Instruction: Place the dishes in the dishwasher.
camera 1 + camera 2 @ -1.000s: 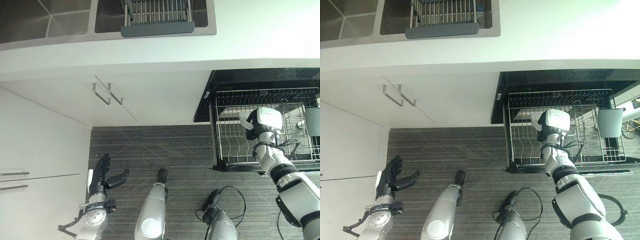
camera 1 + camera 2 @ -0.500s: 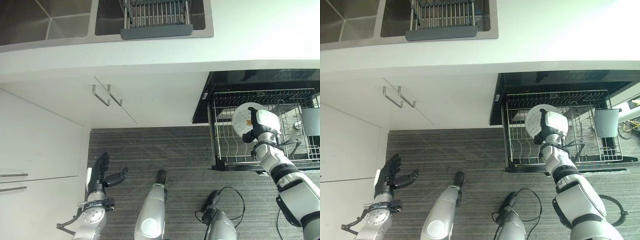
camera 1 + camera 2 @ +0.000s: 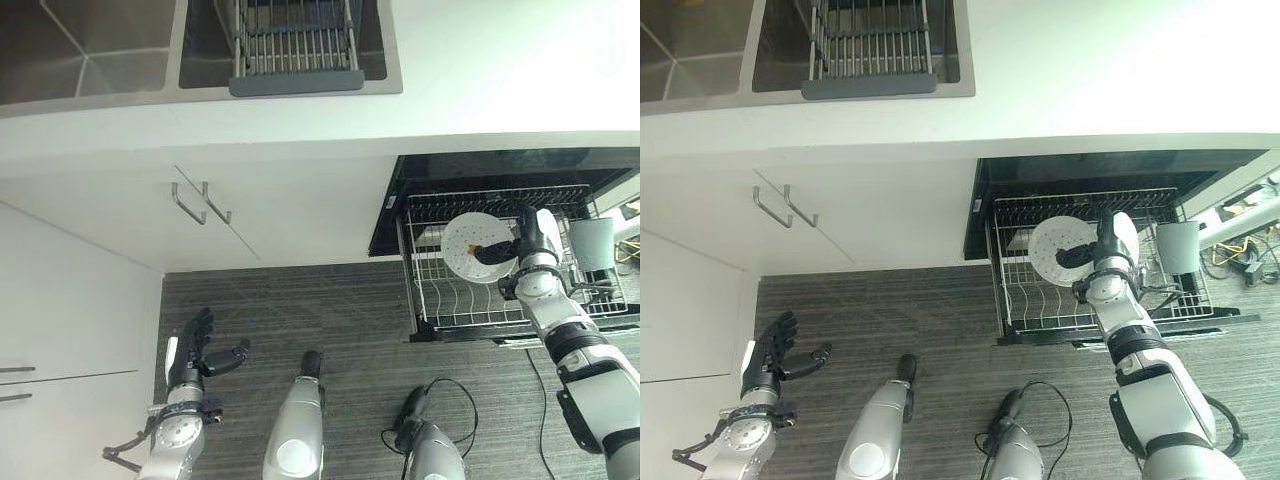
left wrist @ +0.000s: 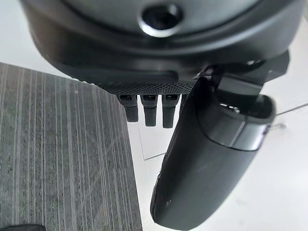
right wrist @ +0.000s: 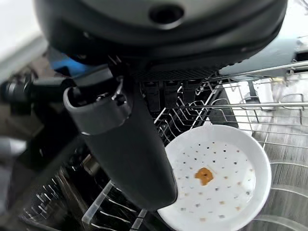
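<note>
while the right hand is open above the white speckled plate, which it has let go of in the pulled-out dishwasher rack, the left hand hangs relaxed and wide, far from the rack.

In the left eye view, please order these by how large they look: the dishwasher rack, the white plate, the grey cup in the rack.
1. The dishwasher rack, the widest by far.
2. The white plate, lying in it below the right hand.
3. The grey cup, clearly smaller than the plate.
</note>
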Available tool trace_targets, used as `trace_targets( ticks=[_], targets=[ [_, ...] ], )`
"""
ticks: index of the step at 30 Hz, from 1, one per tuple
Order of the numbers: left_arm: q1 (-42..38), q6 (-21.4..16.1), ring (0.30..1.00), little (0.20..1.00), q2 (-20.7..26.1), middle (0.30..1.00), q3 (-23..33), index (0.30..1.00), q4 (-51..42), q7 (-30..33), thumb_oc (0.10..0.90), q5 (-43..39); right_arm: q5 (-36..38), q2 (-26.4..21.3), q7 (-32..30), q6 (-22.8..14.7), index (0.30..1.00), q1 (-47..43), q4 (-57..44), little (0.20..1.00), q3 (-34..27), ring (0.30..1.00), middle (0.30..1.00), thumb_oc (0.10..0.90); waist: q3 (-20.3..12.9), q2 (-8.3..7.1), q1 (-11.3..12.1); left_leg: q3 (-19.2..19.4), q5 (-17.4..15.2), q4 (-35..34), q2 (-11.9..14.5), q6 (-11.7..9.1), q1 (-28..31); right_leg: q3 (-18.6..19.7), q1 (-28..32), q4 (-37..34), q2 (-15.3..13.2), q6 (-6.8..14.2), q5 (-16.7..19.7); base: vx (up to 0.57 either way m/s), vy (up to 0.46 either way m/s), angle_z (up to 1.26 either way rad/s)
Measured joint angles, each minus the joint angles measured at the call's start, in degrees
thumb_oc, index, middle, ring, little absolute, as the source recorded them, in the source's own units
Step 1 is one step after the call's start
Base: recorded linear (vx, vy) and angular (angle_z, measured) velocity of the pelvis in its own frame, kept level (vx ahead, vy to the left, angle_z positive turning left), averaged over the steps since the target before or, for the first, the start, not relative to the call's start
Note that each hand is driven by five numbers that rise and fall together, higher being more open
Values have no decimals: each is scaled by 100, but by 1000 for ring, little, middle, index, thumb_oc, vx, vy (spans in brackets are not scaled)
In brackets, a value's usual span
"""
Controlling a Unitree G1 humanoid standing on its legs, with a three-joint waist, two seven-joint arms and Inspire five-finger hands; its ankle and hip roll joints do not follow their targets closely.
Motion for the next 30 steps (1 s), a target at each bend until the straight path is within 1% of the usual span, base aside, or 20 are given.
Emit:
trace_targets(
  ticks=[1,2,5,6,7,8,9,10,11,12,14,16,18,20,21,22,23,26,29,30],
  targets=[
    [112,14,900,900,0,900,185,900,9,-31,800,1,584,7,290,188,900,365,-360,900,-210,900,900,800,-63,-100,-71,29,-46,22,26,-11,108,32,109,-47,28,4,-3,112,-50,-15],
    [172,14,900,900,1,900,282,900,9,-64,800,6,858,13,407,283,900,567,-541,900,-295,900,900,800,-122,-155,-132,28,-62,29,33,-14,131,35,142,-54,37,10,-12,120,-56,-10],
    [322,21,900,900,-8,900,455,900,17,-99,800,14,1334,59,639,530,900,1174,-1158,900,-448,900,900,800,-242,-273,-265,80,-182,139,118,-39,251,93,276,-88,115,7,-25,104,-36,-13],
    [373,25,900,900,-10,900,465,900,33,-101,800,29,1499,106,697,595,900,1305,-1250,900,-456,900,900,800,-331,-309,-315,102,-209,144,137,-49,275,106,279,-92,123,1,-36,123,-33,-17],
    [382,70,900,900,-41,900,466,900,41,-107,800,89,1688,225,728,633,900,1543,-1379,900,-642,900,900,800,-408,-327,-344,127,-238,141,154,-62,327,140,307,-92,139,-5,-47,138,-39,-24],
    [492,107,900,900,-117,900,497,900,117,-130,800,270,2096,569,875,782,900,2041,-1791,900,-1058,900,900,800,-576,-341,-435,187,-298,191,209,-77,429,214,381,-91,179,-11,-74,99,-34,-25],
    [506,109,900,900,-195,900,528,900,217,-180,800,373,2256,612,994,878,900,2307,-1945,900,-1113,900,900,800,-655,-336,-506,200,-323,201,231,-82,458,242,387,-91,188,-8,-81,100,-43,-21],
    [523,109,900,900,-306,900,629,900,276,-238,800,452,2427,712,1125,952,900,2592,-2180,900,-1336,900,900,800,-679,-320,-551,211,-330,199,238,-85,510,251,428,-83,190,-13,-96,48,-26,-6],
    [586,107,900,900,-345,900,655,900,309,-247,800,465,2570,781,1196,980,900,2875,-2360,900,-1427,900,900,800,-710,-315,-642,220,-343,200,247,-90,541,252,463,-74,182,-7,-119,40,-18,-8],
    [669,107,900,900,-372,900,685,900,378,-257,800,511,2632,823,1295,982,900,3085,-2445,900,-1458,900,900,800,-744,-317,-671,268,-362,198,268,-102,592,270,471,-59,183,-23,-138,41,-3,-18],
    [751,108,900,900,-428,900,711,900,590,-326,800,528,2654,854,1353,988,900,3153,-2603,900,-1537,900,900,800,-840,-270,-849,324,-402,203,321,-95,635,353,449,-66,218,-29,-139,41,-7,-21],
    [800,99,900,900,-527,900,789,900,730,-364,800,658,2647,862,1343,992,900,3366,-2858,900,-1683,900,900,800,-927,-225,-917,360,-416,196,348,-116,688,410,450,-44,235,-28,-166,16,-11,-16],
    [971,92,900,900,-529,900,881,900,793,-367,800,680,2646,944,1295,879,900,3684,-3145,900,-1974,900,900,800,-1062,-216,-1028,487,-428,188,401,-140,704,549,312,26,264,-58,-219,-11,-6,-30],
    [1050,71,900,900,-544,900,944,900,849,-367,800,684,2620,1002,1222,679,900,3938,-3314,900,-2173,900,900,800,-1074,-193,-1232,527,-419,185,426,-154,702,588,267,61,287,-54,-200,-16,9,-19],
    [1035,-44,900,900,-681,900,1044,900,926,-367,800,684,2564,1035,1134,508,900,4039,-3329,900,-2236,900,900,800,-1085,-172,-1280,575,-418,180,435,-156,723,639,248,55,291,-53,-200,-11,19,-24],
    [1027,-56,900,900,-760,900,1042,900,926,-371,800,692,2540,1179,1090,442,900,4148,-3475,900,-2396,900,900,800,-1105,-145,-1336,660,-419,158,445,-155,733,726,170,64,297,-68,-193,-10,18,-25],
    [1045,-78,900,900,-796,900,1043,900,945,-369,800,739,2543,1263,1074,345,900,4161,-3487,900,-2411,900,900,800,-1112,-124,-1403,674,-418,154,446,-153,725,727,154,60,297,-78,-183,-1,12,-25],
    [1027,-159,900,900,-935,900,1033,900,952,-370,800,858,2565,1428,945,284,900,4362,-3476,900,-2420,900,900,800,-1159,-54,-1413,793,-419,97,461,-153,840,849,150,57,317,-88,-174,1,10,-16],
    [1023,-168,900,900,-935,900,1032,900,953,-369,800,857,2602,1477,878,285,900,4392,-3379,900,-2418,900,900,800,-1180,-12,-1429,807,-419,92,460,-151,841,854,136,57,318,-92,-169,0,2,-3],
    [1024,-174,900,900,-935,900,1031,900,973,-370,800,858,2654,1478,861,283,900,4363,-3205,900,-2418,900,900,800,-1199,-9,-1421,807,-418,92,460,-153,843,855,139,58,318,-92,-169,0,0,0]
  ],
)
